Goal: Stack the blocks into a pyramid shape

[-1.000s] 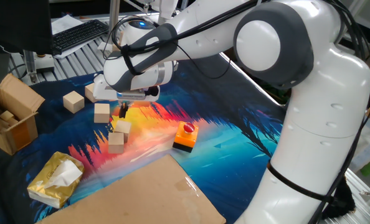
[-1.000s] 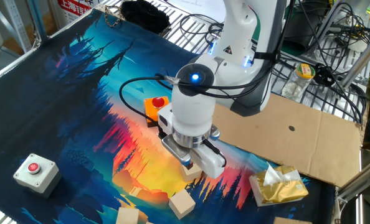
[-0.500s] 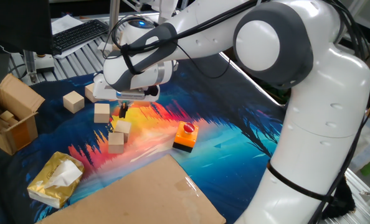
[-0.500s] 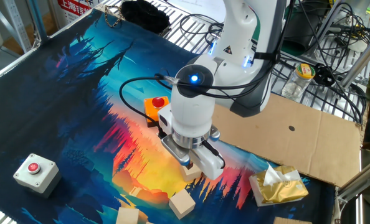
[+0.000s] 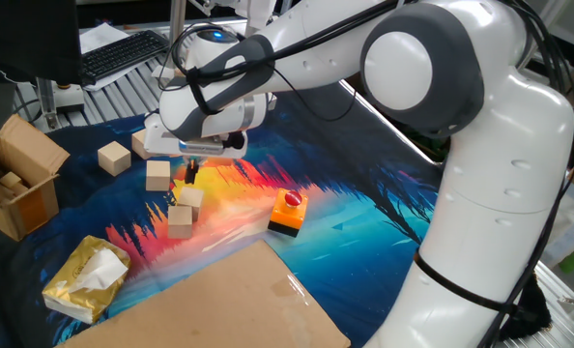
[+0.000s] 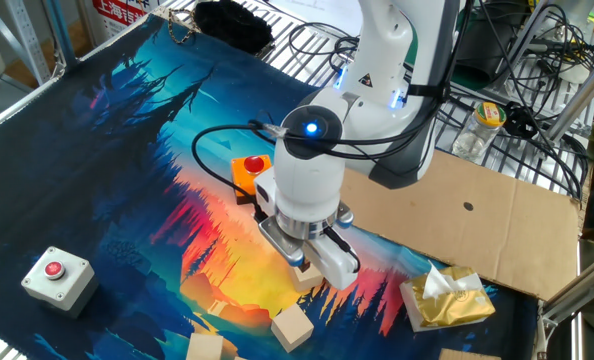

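Observation:
Several pale wooden blocks lie on the colourful mat. One block (image 5: 114, 158) is far left, one (image 5: 157, 175) beside it, and two (image 5: 188, 199) (image 5: 180, 220) touch near the middle. Another (image 5: 140, 143) is half hidden behind the hand. My gripper (image 5: 190, 174) hangs just above the upper block of the touching pair, fingers close together with nothing between them. In the other fixed view the gripper (image 6: 299, 262) stands over a block (image 6: 307, 278), with two more blocks (image 6: 291, 326) (image 6: 205, 348) near the bottom edge.
An orange-and-black block with a red button (image 5: 288, 212) sits right of the blocks. A cardboard sheet (image 5: 219, 300) lies in front, a yellow tissue pack (image 5: 86, 277) and an open cardboard box (image 5: 16, 174) at the left. A grey button box (image 6: 53, 275) stands apart.

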